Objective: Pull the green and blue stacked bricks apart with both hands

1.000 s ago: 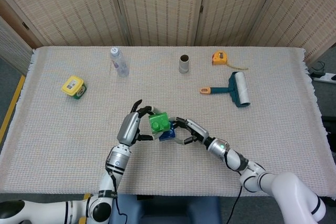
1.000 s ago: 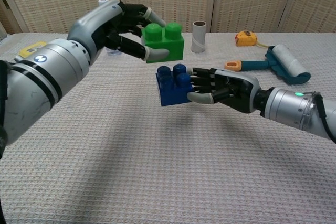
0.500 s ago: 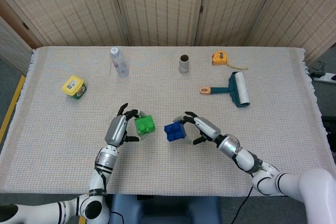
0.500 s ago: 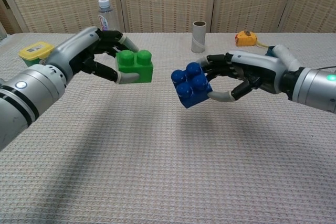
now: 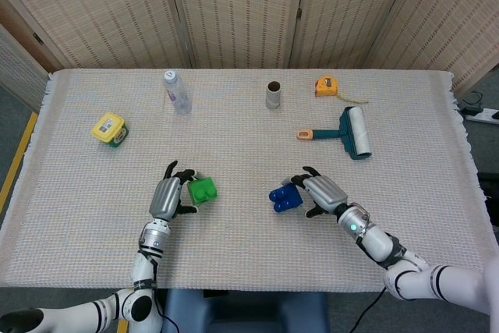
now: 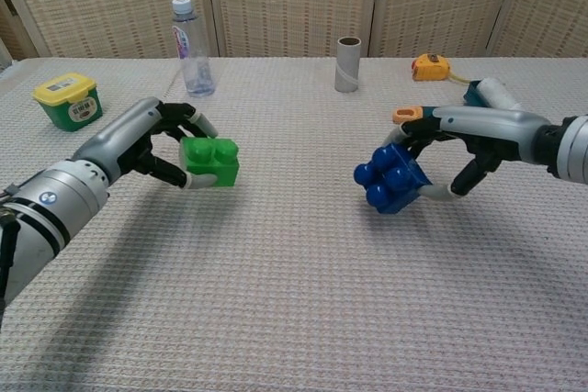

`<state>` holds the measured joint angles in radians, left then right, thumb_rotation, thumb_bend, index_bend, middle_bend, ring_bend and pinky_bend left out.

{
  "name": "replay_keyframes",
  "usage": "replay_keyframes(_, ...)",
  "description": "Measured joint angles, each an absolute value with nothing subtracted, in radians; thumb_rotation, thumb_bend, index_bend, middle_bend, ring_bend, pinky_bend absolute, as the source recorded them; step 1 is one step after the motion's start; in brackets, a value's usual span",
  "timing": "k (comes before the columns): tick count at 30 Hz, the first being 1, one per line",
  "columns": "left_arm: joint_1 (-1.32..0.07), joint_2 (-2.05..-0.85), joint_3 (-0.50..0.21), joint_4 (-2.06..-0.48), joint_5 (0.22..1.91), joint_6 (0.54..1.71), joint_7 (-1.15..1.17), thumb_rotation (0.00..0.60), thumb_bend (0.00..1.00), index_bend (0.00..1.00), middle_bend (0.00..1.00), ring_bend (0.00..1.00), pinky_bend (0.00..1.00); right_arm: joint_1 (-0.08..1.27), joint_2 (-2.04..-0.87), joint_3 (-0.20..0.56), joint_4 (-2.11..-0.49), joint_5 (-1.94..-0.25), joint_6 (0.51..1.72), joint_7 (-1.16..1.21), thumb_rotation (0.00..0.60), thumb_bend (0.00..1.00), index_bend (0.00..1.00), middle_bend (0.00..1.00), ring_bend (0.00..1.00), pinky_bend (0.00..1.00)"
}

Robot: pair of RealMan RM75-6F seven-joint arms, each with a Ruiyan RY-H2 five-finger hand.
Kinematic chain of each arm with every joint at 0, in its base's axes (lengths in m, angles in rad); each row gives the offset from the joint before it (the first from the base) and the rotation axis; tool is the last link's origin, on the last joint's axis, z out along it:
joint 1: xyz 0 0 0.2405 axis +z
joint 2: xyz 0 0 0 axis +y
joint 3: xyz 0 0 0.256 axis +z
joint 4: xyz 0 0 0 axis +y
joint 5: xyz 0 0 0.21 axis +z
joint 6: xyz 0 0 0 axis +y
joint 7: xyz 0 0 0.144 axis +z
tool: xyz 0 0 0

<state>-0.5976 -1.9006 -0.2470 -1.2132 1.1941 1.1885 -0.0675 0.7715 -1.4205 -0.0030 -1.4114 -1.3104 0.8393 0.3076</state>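
I see glossy, smooth plastic on the green brick [image 6: 210, 162] and the blue brick [image 6: 389, 186]. My left hand [image 6: 161, 144] and right hand [image 6: 459, 144] show satin silver shells with matt black fingers. The tablecloth [image 6: 294, 319] looks coarse, woven, matt. Far off, the bottle [image 6: 188, 43] is clear, shiny plastic.

Bright even light, soft shadows, sharp

A woven cloth [image 5: 405, 91] covers the counter. Near the far edge a clear bottle [image 5: 177, 92] with a white cap stands upright, a grey tube [image 5: 273, 95] stands on end, and a yellow tape measure [image 5: 327, 86] lies just right of it. A teal lint roller [image 5: 348, 132] with an orange handle tip lies further right. At the left sits a yellow-lidded green tub [image 5: 108, 129].
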Motion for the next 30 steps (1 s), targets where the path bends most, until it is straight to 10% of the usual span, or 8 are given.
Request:
replay_keyframes(4,-0.600,-1.919,-0.247,-1.163,1.195,1.156,-0.106,0.600,0.48,0.68,0.82,0.32,0.00,0.762,-1.406,0.011,-1.443,-1.290,0.828,0.257,0.600,0.46,0.58,0.24,0.12,0.00)
replay_keyframes(10,-0.603,-1.903,-0.232,-1.161,1.191,1.084,-0.112,0.600,0.48,0.20,0.16,0.03,0.00,0.767,-1.376,0.017,-1.471,-1.256,0.750,0.238,0.600,0.46,0.06,0.00,0.00,0.00)
replay_keyframes(13,-0.604,-1.886,-0.228,-1.179,1.176,1.045,-0.101,0.600,0.45,0.10,0.01,0.00,0.00,0.766,-1.364,0.023,-1.485,-1.248,0.734,0.240,0.600,0.46,0.00,0.00,0.00,0.00)
replay_keyframes(30,-0.585,-1.734,-0.221,-1.427,1.320,1.121,-0.153,0.600,0.39,0.06,0.00,0.00,0.00,0.704,-1.213,0.048,-1.625,-1.397,0.866,0.299,0.600,0.46,0.00,0.00,0.00,0.00)
